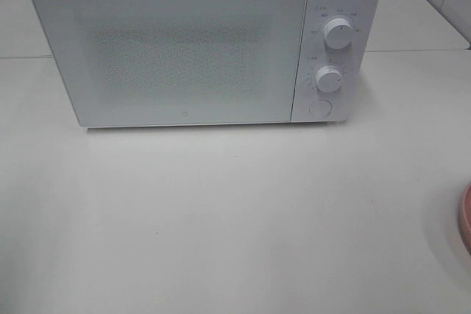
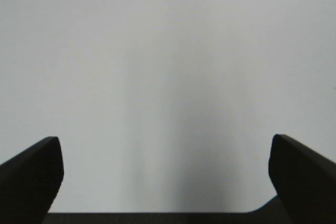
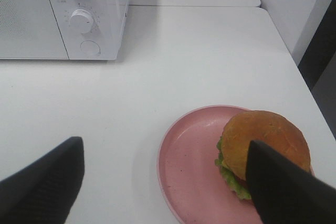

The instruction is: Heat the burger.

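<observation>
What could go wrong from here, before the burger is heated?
1. The white microwave's door is closed, so carrying the golden-brown bun burger there first could jam it against the door.
2. The burger sits off-centre on the round pink plate, near the table edge; a clumsy approach by the open right end effector might push it off.

No legible text. Microwave control panel: small grey markings ringed around upper dial and lower dial, too small and blurred to read. Tiny logo mark low on door, unreadable. Right wrist view: same dial markings, still illegible.
</observation>
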Controlling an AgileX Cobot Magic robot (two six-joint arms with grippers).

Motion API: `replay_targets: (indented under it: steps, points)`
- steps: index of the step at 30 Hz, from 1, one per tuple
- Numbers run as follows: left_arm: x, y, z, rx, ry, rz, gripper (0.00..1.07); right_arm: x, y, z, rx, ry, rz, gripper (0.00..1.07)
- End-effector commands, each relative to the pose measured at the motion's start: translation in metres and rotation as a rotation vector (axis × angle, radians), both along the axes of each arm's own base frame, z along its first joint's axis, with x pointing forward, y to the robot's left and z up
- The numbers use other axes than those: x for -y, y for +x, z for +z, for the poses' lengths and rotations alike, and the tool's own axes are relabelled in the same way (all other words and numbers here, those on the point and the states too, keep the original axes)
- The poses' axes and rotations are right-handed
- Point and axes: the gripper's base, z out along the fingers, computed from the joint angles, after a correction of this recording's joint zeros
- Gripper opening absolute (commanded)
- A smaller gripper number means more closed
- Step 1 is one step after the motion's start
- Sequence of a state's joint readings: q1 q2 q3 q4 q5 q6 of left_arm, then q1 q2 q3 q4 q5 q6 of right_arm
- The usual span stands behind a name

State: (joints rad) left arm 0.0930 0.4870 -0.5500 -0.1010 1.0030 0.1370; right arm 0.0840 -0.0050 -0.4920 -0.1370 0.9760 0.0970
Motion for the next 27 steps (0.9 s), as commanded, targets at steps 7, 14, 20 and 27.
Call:
replay_targets:
  steps: [7, 14, 20, 27]
  points:
    - [0.007, -0.034, -0.004, 0.095, -0.056, 0.010, 0.99, 0.000, -0.005, 0.001, 0.047, 0.006, -0.007, 0.76]
    - [0.008, -0.047, -0.001, 0.178, -0.048, 0.007, 0.99, 0.000, -0.005, 0.001, 0.047, 0.005, -0.006, 0.76]
    - [0.010, -0.070, 0.001, 0.323, -0.027, 0.005, 0.99, 0.000, -0.005, 0.001, 0.047, 0.006, -0.007, 0.76]
    - [0.012, -0.082, 0.003, 0.406, -0.027, -0.004, 0.99, 0.000, -0.004, 0.001, 0.043, 0.005, -0.007, 0.76]
